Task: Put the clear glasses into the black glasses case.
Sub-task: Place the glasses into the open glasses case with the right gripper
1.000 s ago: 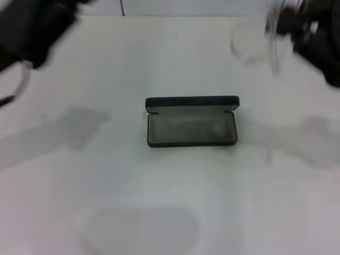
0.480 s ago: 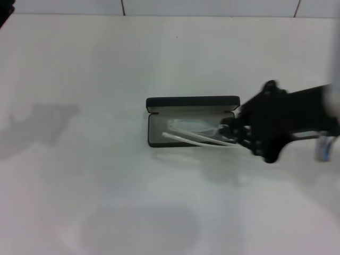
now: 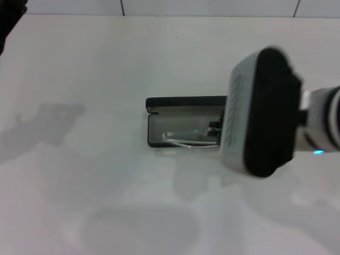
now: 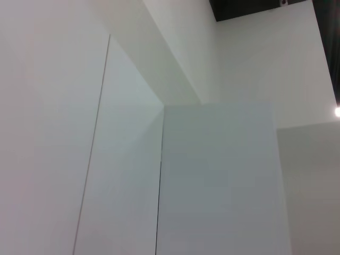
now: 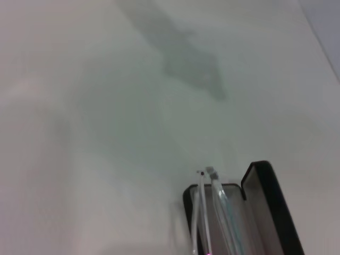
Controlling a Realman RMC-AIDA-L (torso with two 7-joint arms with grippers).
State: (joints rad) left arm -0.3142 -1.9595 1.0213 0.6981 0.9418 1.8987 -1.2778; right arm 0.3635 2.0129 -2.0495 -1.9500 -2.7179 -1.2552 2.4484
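Open black glasses case [image 3: 183,102] on white table [image 3: 106,64], clear glasses [image 3: 186,138] held just above it, right arm [image 3: 265,114] covering its right end

A plain white counter [image 3: 106,64] carries the black glasses case [image 3: 183,102], which lies open near its middle, lid raised toward the far edge. Soft grey shadows fall on the counter left of the case.

Right arm [image 3: 265,111] over open case [image 3: 183,101]
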